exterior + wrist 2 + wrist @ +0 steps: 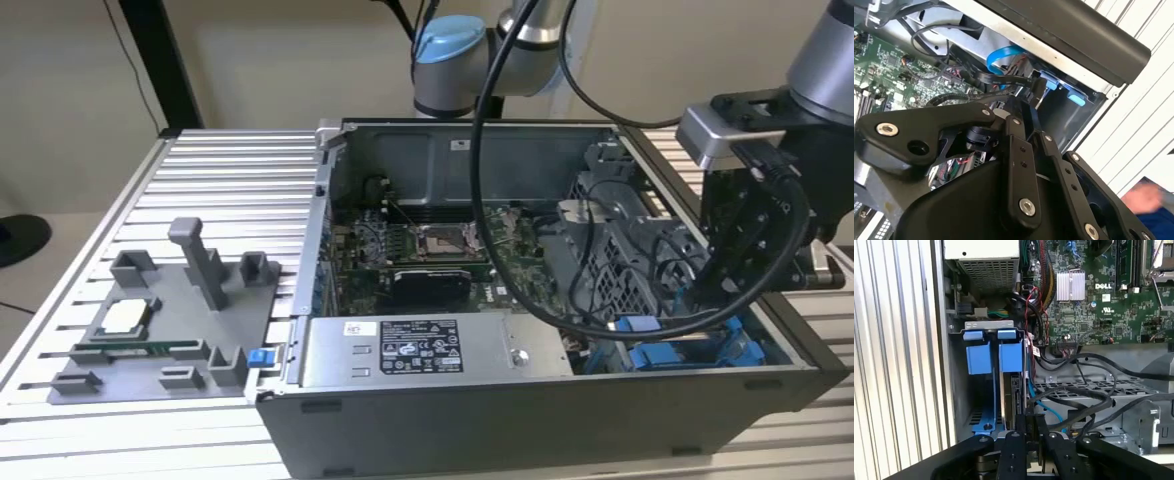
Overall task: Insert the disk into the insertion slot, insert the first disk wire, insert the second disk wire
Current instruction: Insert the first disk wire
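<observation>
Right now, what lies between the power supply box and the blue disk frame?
Yellow and green wires and the bay's metal lip, in the first wrist view.

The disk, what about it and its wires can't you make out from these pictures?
- First wrist view: the disk is edge-on, its near end behind the gripper, so seating depth is unclear.
- Exterior view: the arm and a black cable cover the drive bay.
- Second wrist view: the gripper's body hides where the wires plug in; a blue shape at the edge is blurred.

Beige wall (294,60) behind ribbed aluminium table (227,172) (black post (158,60) at corner)
</observation>
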